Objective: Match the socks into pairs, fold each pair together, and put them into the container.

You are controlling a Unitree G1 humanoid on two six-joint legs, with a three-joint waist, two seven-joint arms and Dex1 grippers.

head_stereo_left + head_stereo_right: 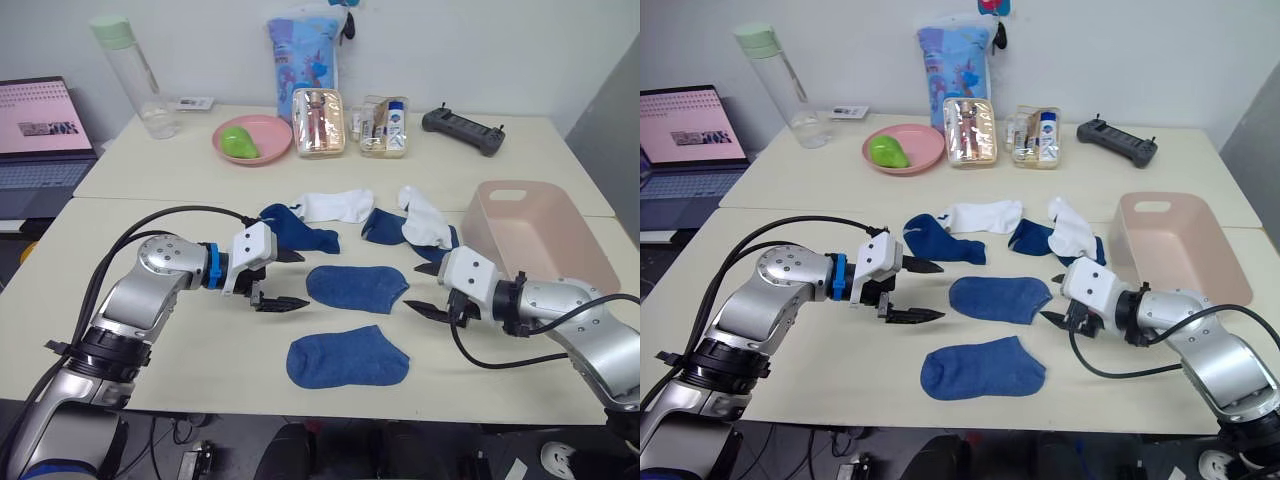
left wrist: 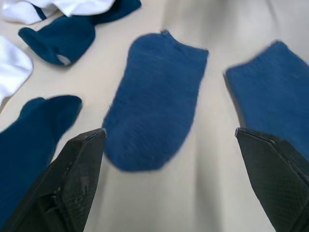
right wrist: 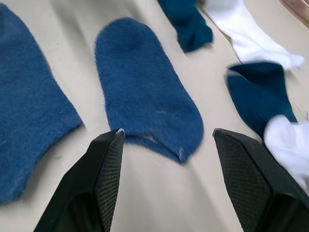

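Left gripper (image 1: 280, 280) hangs beside the middle blue sock (image 1: 357, 287), jaws apart, holding nothing. Near blue sock (image 1: 347, 358) lies flat just in front, apart from it. Other blue and white socks (image 1: 338, 206) lie behind. Right gripper (image 1: 428, 290) faces the middle sock's cuff end, jaws apart, empty. Tub (image 1: 535, 235) stands far right, with no sock in it. Risk: both grippers closing on one sock could stretch or drag it, spoiling the pairing.

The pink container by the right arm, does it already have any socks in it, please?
No, the pink container holds nothing, and the blue socks and white socks lie on the table.
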